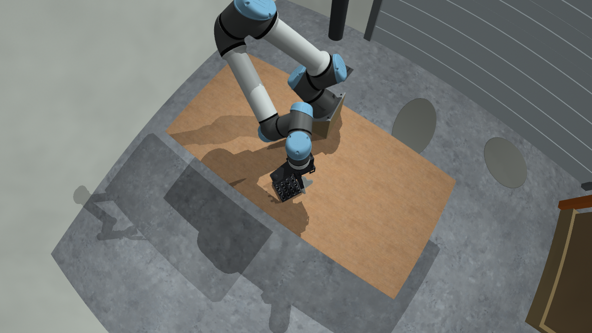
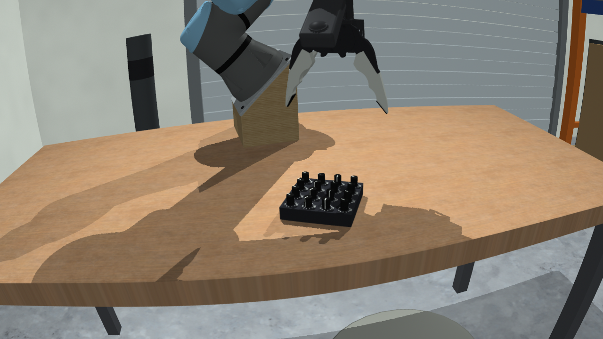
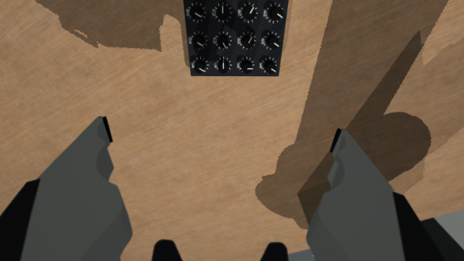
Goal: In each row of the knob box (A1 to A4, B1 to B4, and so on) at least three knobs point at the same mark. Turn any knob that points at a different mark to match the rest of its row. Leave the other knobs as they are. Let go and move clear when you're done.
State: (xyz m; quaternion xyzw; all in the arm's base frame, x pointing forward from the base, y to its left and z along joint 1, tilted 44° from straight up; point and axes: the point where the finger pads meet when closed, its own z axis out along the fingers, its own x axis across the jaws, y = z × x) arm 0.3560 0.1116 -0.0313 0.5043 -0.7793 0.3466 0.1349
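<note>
Looks like a workshop or industrial bay to me: rough concrete floor (image 1: 124, 265), a big grey roller shutter door (image 2: 442, 54) behind the far edge of the wooden table (image 2: 463, 168). There's also a black bollard post (image 2: 141, 84) and an orange steel frame (image 2: 574, 71) off past the far corners.
</note>
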